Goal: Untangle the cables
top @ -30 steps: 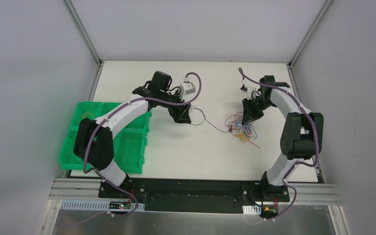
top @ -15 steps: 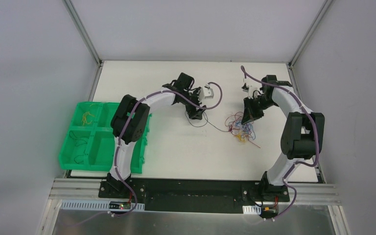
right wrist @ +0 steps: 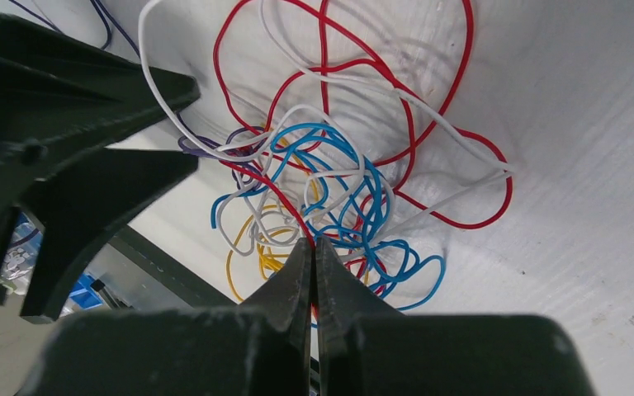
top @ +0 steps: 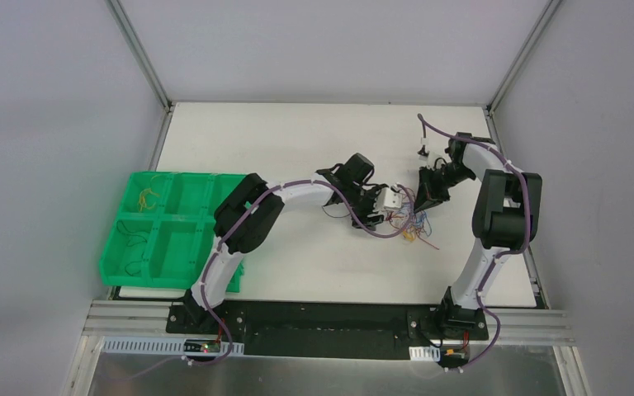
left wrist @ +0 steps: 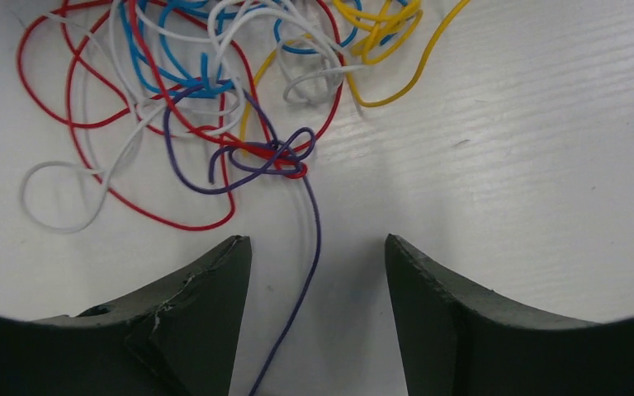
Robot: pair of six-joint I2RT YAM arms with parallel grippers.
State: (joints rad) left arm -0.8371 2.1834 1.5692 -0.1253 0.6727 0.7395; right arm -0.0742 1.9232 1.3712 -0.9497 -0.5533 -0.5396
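The cables lie as a tangle (top: 411,221) of red, blue, white, yellow and purple wires right of the table's centre. My left gripper (top: 382,216) is at the tangle's left edge, low over the table. In the left wrist view it (left wrist: 317,241) is open, and a purple wire (left wrist: 315,260) runs between its fingers from a knot (left wrist: 272,157) without touching them. My right gripper (top: 423,198) is at the tangle's far right side. In the right wrist view it (right wrist: 314,243) is shut on a red wire (right wrist: 300,224) above the blue and white loops (right wrist: 330,181).
A green bin (top: 114,268) with several compartments stands at the table's left edge. It holds a yellow wire (top: 144,198) and some dark ones (top: 132,244). The left gripper's fingers (right wrist: 91,99) show at the left of the right wrist view, close to the tangle.
My left arm has swung right, from mid-table to the tangle's left edge. My right gripper has shifted slightly right, still at the tangle.
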